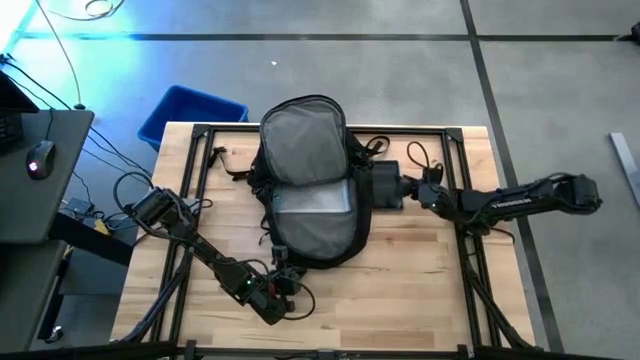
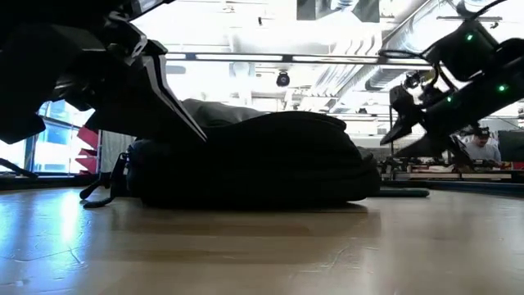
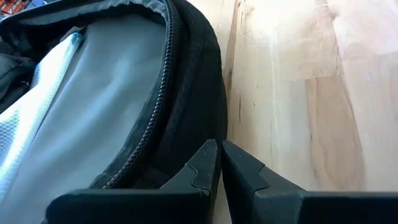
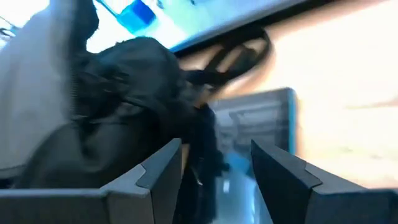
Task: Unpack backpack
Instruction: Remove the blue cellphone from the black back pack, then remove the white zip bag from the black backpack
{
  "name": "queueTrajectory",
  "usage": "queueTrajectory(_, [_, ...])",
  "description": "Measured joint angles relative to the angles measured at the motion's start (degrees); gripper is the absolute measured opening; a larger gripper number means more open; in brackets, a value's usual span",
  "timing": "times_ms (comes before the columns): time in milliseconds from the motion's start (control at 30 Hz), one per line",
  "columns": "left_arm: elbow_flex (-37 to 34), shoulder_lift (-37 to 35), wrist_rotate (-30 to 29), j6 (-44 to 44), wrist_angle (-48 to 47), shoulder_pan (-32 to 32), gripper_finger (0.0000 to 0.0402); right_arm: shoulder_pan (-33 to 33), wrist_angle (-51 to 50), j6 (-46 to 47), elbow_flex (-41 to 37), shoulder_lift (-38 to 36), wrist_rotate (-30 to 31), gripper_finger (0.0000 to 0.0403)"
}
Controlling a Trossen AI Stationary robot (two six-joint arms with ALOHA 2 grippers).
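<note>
One backpack (image 1: 310, 185) lies flat and unzipped at the centre of the high view, grey lining up; we judge its loose black fabric could snag or drag across the table (image 1: 420, 280) if a finger catches the zipper edge. We see the left gripper (image 1: 283, 262) pinched shut, empty, just below its lower rim, and the right gripper (image 1: 392, 186), fingers parted and empty, against its right side.
</note>
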Motion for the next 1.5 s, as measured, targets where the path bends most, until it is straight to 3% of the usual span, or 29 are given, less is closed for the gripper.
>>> queueTrajectory(133, [2.3,0.0,2.0,1.1,0.7,-1.6,0.0003,5.2,-0.1,-7.4,4.2,0.4,1.3,0.0176])
queueTrajectory(267, [4.2,0.0,4.2,2.0,0.8,-4.0,0.0003,13.6,3.7,-24.7,12.7,4.9,-4.3,0.0176])
queueTrajectory(433, [4.5,0.0,4.1,-0.3,0.4,-6.4,0.0003,21.1,1.7,-46.9,28.1,18.4,-8.4,0.0176])
queueTrajectory(600, [4.4,0.0,3.0,-5.6,-3.2,-8.7,0.0003,21.7,-14.1,-62.4,45.4,34.8,-10.3,0.0176])
queueTrajectory(667, [4.5,0.0,2.4,-7.5,-5.2,-9.6,0.0003,20.7,-23.0,-65.3,52.6,41.1,-9.3,0.0176])
queueTrajectory(800, [4.0,0.0,0.4,-11.1,-7.8,-11.5,0.0003,18.9,-38.9,-67.2,65.0,52.4,0.4,0.0176])
queueTrajectory(867, [3.4,0.0,-0.6,-12.3,-8.0,-12.7,0.0003,17.5,-45.4,-67.2,69.9,56.4,2.4,0.0176])
queueTrajectory(967, [2.3,0.0,-1.0,-15.4,-7.6,-14.1,0.0003,15.1,-52.5,-66.1,75.2,61.0,-0.8,0.0176])
queueTrajectory(1100, [1.8,0.4,-3.4,-19.0,-8.0,-16.0,0.0003,12.3,-54.4,-66.5,77.7,63.5,-1.6,0.0176])
queueTrajectory(1200, [1.6,0.6,-5.1,-20.3,-8.0,-16.8,0.0003,10.6,-54.4,-66.4,77.7,63.4,-7.9,0.0176])
queueTrajectory(1300, [1.6,0.7,-5.8,-21.1,-8.0,-17.3,0.0003,10.3,-55.0,-66.1,77.7,62.9,-12.3,0.0176])
queueTrajectory(1500, [1.6,0.7,-6.5,-21.6,-7.9,-17.3,0.0003,13.9,-57.7,-71.9,77.5,60.6,-12.6,0.0177])
